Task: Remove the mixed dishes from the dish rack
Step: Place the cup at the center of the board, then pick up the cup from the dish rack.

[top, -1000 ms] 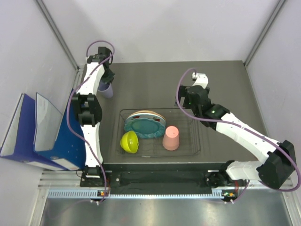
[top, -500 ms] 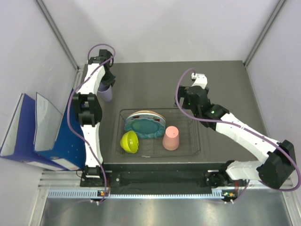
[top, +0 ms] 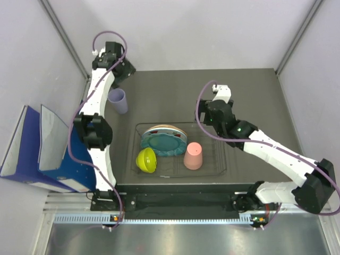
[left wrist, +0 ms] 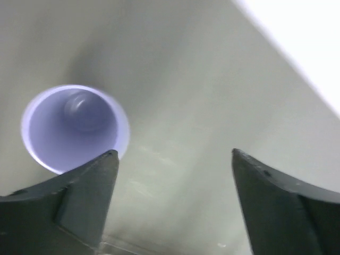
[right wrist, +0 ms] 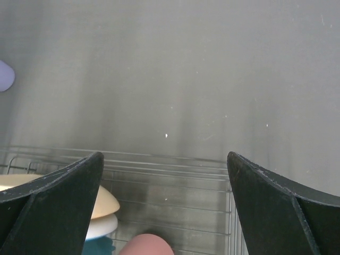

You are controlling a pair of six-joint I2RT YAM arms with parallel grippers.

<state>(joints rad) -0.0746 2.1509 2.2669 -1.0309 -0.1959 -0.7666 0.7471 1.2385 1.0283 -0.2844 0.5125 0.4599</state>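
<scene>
The lavender cup (top: 118, 100) stands upright on the table, left of the dish rack (top: 218, 159). My left gripper (top: 122, 73) hovers above and behind it, open and empty; in the left wrist view the cup (left wrist: 74, 128) lies beside the left finger of the gripper (left wrist: 172, 154). In the rack are the teal plate (top: 162, 142), the peach plate (top: 166, 127), the yellow-green bowl (top: 146, 159) and the upturned salmon-pink cup (top: 193, 155). My right gripper (top: 208, 118) hangs open over the rack's far edge (right wrist: 170, 175), with nothing between its jaws (right wrist: 163, 155). The white plate (right wrist: 101, 226) peeks from under the peach plate (right wrist: 103, 204).
Blue binders (top: 37, 154) lean off the table's left side. Grey enclosure walls close in on the left, back and right. The dark tabletop (top: 175, 95) stretches behind the rack.
My left gripper has opened, let go of the lavender cup and lifted back from it; the cup stays standing on the table. The right gripper has barely moved.
</scene>
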